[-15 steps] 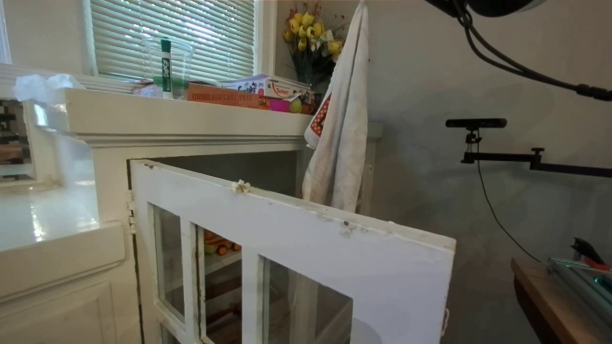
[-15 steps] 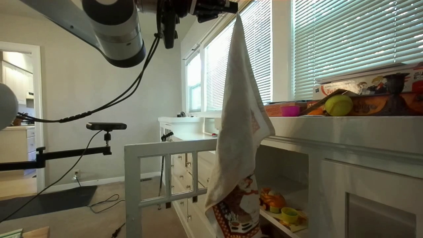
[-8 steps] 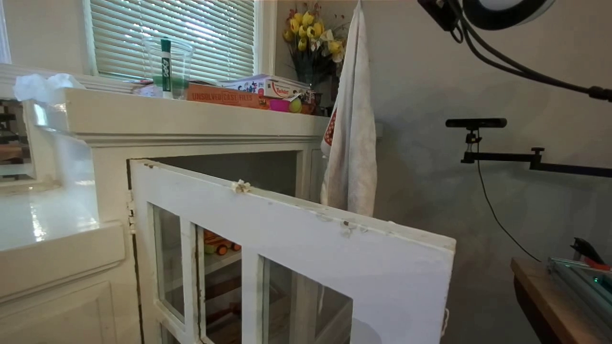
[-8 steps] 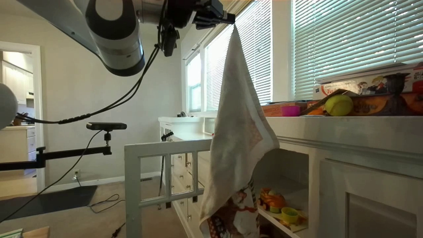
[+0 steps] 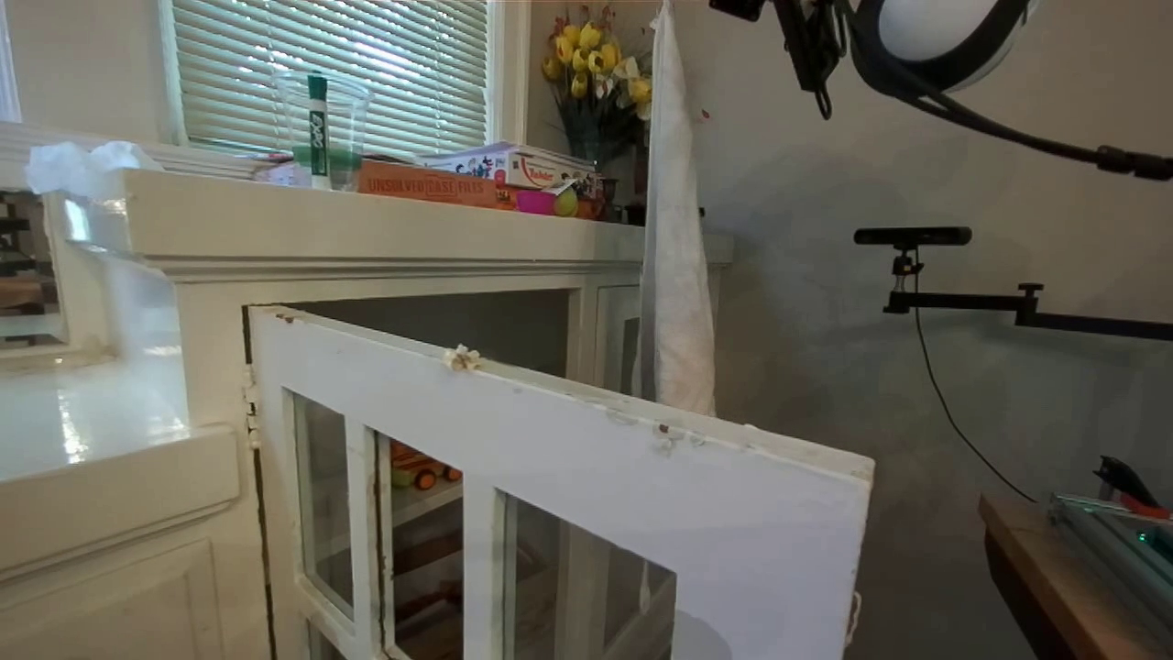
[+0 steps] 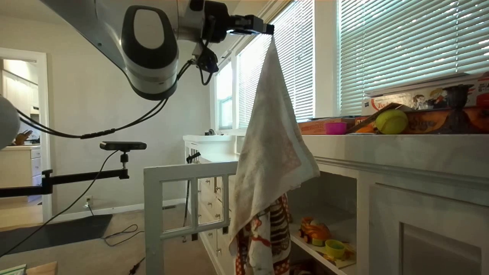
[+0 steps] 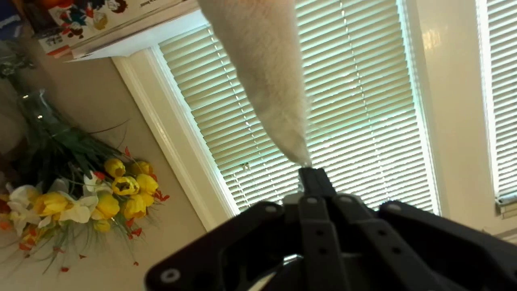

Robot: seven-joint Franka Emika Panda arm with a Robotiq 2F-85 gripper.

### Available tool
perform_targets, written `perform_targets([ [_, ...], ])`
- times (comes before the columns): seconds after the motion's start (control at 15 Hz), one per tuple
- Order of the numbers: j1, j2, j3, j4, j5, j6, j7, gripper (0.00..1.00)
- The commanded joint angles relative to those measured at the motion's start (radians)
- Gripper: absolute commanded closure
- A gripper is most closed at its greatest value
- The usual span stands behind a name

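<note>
A pale cloth towel with a red-brown printed pattern at its lower end (image 6: 267,133) hangs by one corner from my gripper (image 6: 270,29), whose jaws are pressed together on it. In the wrist view the towel (image 7: 270,60) narrows to a point at the black fingertips, and the gripper (image 7: 315,178) shows no gap. Its lower part hangs in front of the cabinet opening, near the swung-out white door (image 6: 153,214). In an exterior view the towel (image 5: 676,275) drops behind the door (image 5: 761,513); the gripper is out of the picture there.
On the cabinet top stand game boxes (image 6: 412,101), a tennis ball (image 6: 391,121), a pink cup (image 6: 336,128) and a clear cup with a marker (image 5: 318,128). Yellow flowers (image 5: 596,64) stand behind. Toys (image 6: 315,231) lie on the cabinet shelf. A camera on a bracket (image 6: 122,146) juts out.
My gripper has come down and its wrist has turned. The towel has sunk with it, swinging and twisting so its lower print faces differently. The grip on it is unchanged.
</note>
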Motion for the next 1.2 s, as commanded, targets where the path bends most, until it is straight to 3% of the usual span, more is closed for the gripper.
perform_targets([
  [0.0, 0.07, -0.099, -0.096, 0.089, -0.113, 0.056, 0.15, 1.0],
  [0.07, 0.01, -0.104, -0.042, 0.108, -0.148, 0.069, 0.228, 1.0],
  [0.4, -0.049, -0.128, -0.04, 0.207, -0.39, 0.106, 0.56, 1.0],
  [0.8, -0.211, -0.102, -0.04, 0.362, -0.675, 0.127, 0.919, 1.0],
  [0.93, -0.264, -0.105, -0.028, 0.419, -0.731, 0.139, 0.99, 1.0],
  [1.0, -0.309, -0.068, 0.034, 0.349, -0.661, 0.132, 0.938, 0.99],
  [1.13, -0.345, -0.068, 0.038, 0.388, -0.694, 0.141, 0.986, 0.99],
])
